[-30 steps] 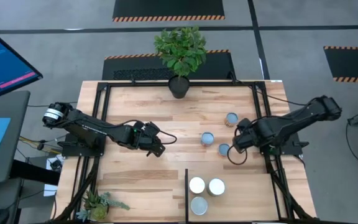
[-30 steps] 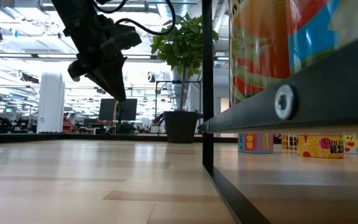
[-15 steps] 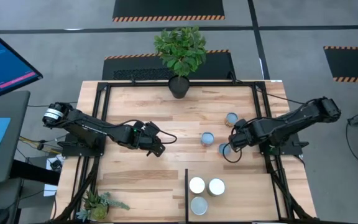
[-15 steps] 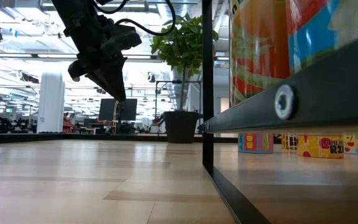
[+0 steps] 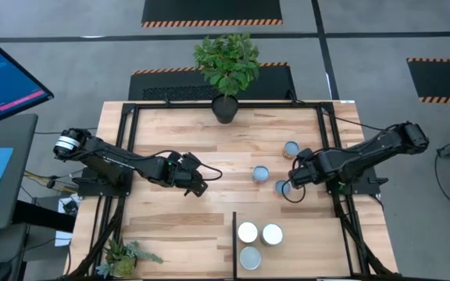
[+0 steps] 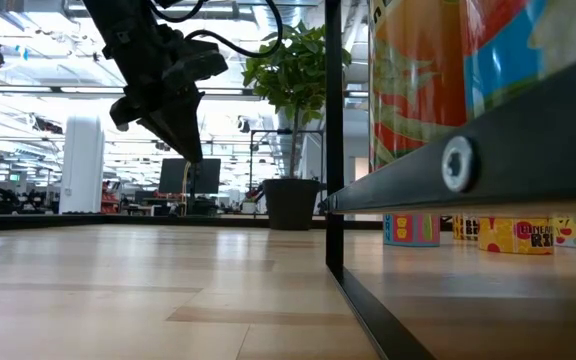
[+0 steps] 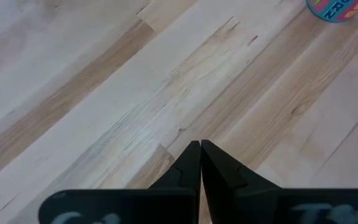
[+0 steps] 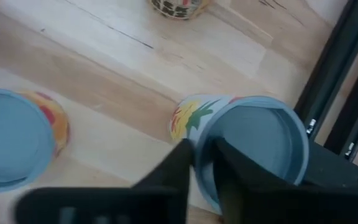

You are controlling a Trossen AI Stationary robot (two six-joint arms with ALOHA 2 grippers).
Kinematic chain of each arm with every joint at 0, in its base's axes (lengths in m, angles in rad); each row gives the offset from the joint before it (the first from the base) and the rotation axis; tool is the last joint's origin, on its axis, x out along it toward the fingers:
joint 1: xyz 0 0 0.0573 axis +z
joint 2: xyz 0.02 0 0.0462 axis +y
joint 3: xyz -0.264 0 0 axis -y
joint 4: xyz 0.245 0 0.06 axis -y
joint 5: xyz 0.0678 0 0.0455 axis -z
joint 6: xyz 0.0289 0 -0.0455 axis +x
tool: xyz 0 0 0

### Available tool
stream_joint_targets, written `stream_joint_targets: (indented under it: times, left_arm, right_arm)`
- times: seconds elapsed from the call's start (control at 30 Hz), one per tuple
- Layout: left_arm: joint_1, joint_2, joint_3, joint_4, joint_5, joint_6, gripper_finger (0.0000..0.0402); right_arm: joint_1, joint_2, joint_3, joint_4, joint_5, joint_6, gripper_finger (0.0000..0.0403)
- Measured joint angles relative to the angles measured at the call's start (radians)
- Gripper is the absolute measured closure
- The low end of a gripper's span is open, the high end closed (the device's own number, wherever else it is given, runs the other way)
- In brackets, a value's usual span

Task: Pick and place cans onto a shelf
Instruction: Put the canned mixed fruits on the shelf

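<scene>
On the shelf (image 5: 287,251) at the near bench (image 5: 178,226) edge, three cans (image 5: 248,232) are seen from above, pale tops up. In the low view two shelf cans show side by side at upper right behind a black frame bar (image 6: 333,140); orange, green and blue label art is visible, no lettering legible.

Mid-bench, three more cans sit near each other. The right end effector (image 8: 202,163) is closed down over the rim of one can (image 8: 253,140), one finger inside the rim and one outside; a fruit-pattern label shows on its side. A second can (image 5: 261,173) stands just beside it, a third (image 5: 291,148) further back. Colourful print with partly legible letters is visible on the loose cans (image 6: 514,235) in the low view.

The left end effector (image 7: 200,171) hangs above bare wood mid-left, fingers pressed together, nothing held.

At the far edge, a potted plant (image 5: 226,66) stands.
</scene>
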Motion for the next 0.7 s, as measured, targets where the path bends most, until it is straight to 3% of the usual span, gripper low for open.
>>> stream_joint_targets:
  times: [0.1, 0.33, 0.47, 0.7]
  left_arm:
    - [0.000, 0.000, 0.000, 0.000, 0.000, 0.000, 0.0401]
    - [0.000, 0.000, 0.000, 0.000, -0.003, 0.017, 0.0401]
    - [0.000, 0.000, 0.000, -0.001, -0.003, 0.028, 0.0401]
    - [0.000, 0.000, 0.000, -0.001, -0.003, 0.028, 0.0401]
  right_arm:
    - [0.004, -0.002, 0.018, 0.004, -0.019, -0.017, 0.0387]
    - [0.087, 0.000, 0.237, -0.116, -0.042, -0.028, 0.0397]
    - [0.177, -0.001, 0.354, -0.096, -0.031, -0.020, 0.0398]
    - [0.401, 0.056, 0.388, 0.021, -0.029, 0.068, 0.0399]
